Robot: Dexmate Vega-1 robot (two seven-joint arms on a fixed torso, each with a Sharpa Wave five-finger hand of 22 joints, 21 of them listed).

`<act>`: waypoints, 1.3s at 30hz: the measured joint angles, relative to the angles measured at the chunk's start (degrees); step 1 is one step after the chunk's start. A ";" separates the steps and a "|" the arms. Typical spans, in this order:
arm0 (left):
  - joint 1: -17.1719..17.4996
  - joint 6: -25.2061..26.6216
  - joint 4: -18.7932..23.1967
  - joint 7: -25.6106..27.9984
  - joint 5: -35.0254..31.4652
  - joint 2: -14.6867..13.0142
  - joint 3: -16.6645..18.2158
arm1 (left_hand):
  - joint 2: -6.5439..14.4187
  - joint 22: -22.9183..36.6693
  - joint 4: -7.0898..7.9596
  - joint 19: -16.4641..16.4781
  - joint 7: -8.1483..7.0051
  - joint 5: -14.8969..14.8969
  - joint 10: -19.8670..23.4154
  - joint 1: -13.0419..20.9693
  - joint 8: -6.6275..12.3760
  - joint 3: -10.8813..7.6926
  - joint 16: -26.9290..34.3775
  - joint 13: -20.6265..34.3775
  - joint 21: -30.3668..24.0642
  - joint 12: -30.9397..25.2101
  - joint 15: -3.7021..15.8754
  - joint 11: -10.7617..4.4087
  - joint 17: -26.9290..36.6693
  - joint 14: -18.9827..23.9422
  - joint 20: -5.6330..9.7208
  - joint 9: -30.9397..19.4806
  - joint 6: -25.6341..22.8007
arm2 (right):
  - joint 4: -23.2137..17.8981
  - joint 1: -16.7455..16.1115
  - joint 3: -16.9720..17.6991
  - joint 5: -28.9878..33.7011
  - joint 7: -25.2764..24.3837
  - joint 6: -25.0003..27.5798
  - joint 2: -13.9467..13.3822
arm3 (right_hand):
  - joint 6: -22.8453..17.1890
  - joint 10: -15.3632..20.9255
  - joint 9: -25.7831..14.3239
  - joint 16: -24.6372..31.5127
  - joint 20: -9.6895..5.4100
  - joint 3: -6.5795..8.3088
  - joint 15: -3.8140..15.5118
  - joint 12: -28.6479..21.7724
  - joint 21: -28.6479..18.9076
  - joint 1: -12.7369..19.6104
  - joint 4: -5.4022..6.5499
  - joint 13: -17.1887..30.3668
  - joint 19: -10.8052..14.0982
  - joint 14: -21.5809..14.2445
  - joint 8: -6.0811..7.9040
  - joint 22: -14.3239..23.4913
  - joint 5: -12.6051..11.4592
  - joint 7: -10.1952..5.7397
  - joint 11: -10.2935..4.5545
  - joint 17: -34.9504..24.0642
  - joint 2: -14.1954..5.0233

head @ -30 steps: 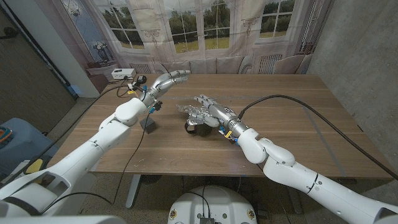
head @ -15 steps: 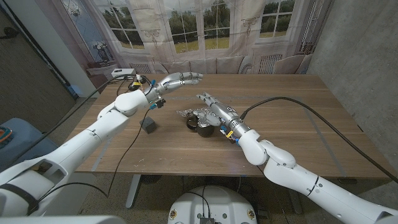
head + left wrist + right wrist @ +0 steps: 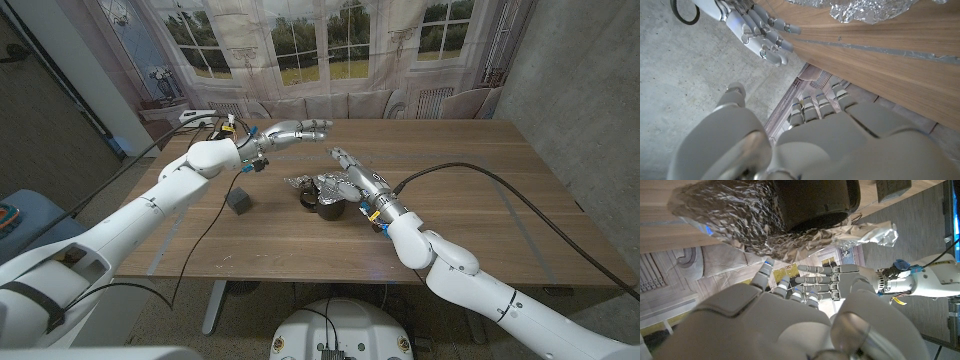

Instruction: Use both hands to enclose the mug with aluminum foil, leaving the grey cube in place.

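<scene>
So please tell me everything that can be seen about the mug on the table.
The mug is dark, nearly black, and stands near the middle of the wooden table. Crumpled aluminum foil lies over and around it, leaving part of its dark side wall bare, as the right wrist view shows. The right hand is right beside it; real contact cannot be judged.

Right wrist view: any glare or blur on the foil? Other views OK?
Right wrist view: aluminum foil sharp, crinkles catch bright highlights, a small blue glint; right hand close and soft. Left wrist view: left hand blurred up close, foil overexposed at the frame edge. Head view: even daylight, wide-angle bending at the edges, mug dark with little detail.
</scene>
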State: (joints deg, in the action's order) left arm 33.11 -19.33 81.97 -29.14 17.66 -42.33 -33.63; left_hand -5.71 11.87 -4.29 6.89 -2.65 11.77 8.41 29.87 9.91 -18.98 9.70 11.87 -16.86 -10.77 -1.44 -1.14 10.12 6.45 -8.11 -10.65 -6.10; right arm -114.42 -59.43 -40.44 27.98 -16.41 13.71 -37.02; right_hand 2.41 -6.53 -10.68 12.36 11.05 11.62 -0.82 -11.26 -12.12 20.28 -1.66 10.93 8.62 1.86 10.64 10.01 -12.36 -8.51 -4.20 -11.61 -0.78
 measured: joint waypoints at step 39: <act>-0.31 17.51 10.45 -0.96 -10.40 -4.97 -5.30 | -2.82 -0.64 -2.76 0.72 -0.03 2.25 -4.06 2.38 0.02 2.91 0.33 -0.02 0.78 -0.27 -0.71 -1.23 0.02 -2.53 -0.82 -0.01 6.21 | -7.42 0.73 -6.30 4.20 7.57 24.47 -1.52 | 7.03 -2.20 -0.14 0.27 1.03 -2.69 -3.41 0.68 -0.73 1.07 -2.54 0.42 7.27 -2.76 -0.70 0.00 -1.00 2.89 6.04 -0.28 3.78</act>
State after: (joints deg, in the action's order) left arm 32.81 -1.82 92.42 -30.10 7.26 -47.30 -38.93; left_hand -8.53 11.23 -7.04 7.61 -2.68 14.02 4.35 32.24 9.93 -16.07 10.03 11.86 -16.07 -11.04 -2.15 -2.37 10.14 3.91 -8.93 -10.67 0.11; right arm -121.84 -58.70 -46.74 32.19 -8.84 38.18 -38.54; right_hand 9.44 -8.72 -10.82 12.63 12.08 8.93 -4.23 -10.58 -12.85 21.34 -4.20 11.35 15.88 -0.90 9.93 10.01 -13.36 -5.62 1.84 -11.89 2.99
